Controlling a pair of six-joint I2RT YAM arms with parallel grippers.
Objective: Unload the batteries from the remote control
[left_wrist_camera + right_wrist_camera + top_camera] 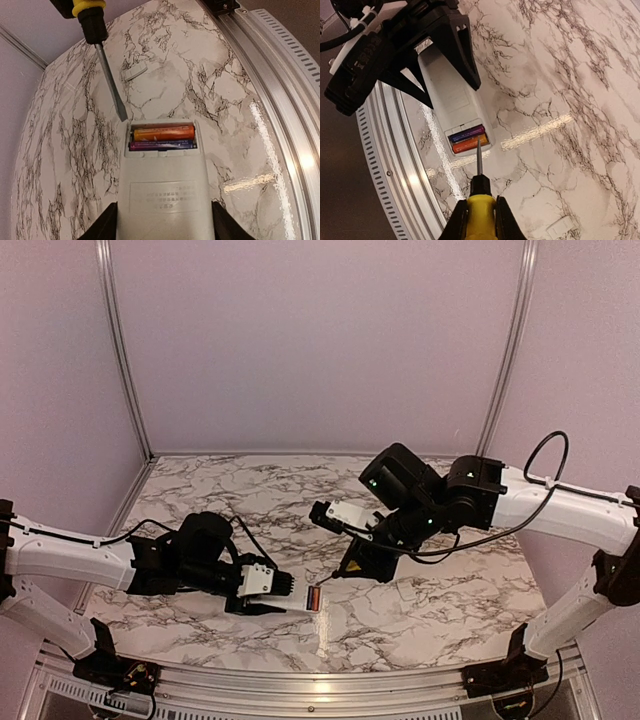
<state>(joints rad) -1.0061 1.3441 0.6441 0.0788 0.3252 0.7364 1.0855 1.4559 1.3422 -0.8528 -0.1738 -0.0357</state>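
Observation:
My left gripper point(165, 227) is shut on the white remote control point(165, 190), which is held back side up above the marble table; its fingers press on the two long sides. The compartment at the far end is uncovered and holds two batteries, one orange point(162, 133) and one dark purple point(162, 145). My right gripper point(480, 222) is shut on a yellow-handled screwdriver point(479, 200). Its blade tip point(123, 117) sits at the far left corner of the compartment, by the orange battery point(470, 145). In the top view the remote point(300, 598) is at front centre between the left gripper point(272, 590) and the right gripper point(355, 562).
The small white cover plate point(135, 71) lies loose on the table beyond the remote; it also shows in the right wrist view point(561, 226). A metal rail point(280, 100) runs along the table's near edge close to the remote. Pale walls enclose the back and sides.

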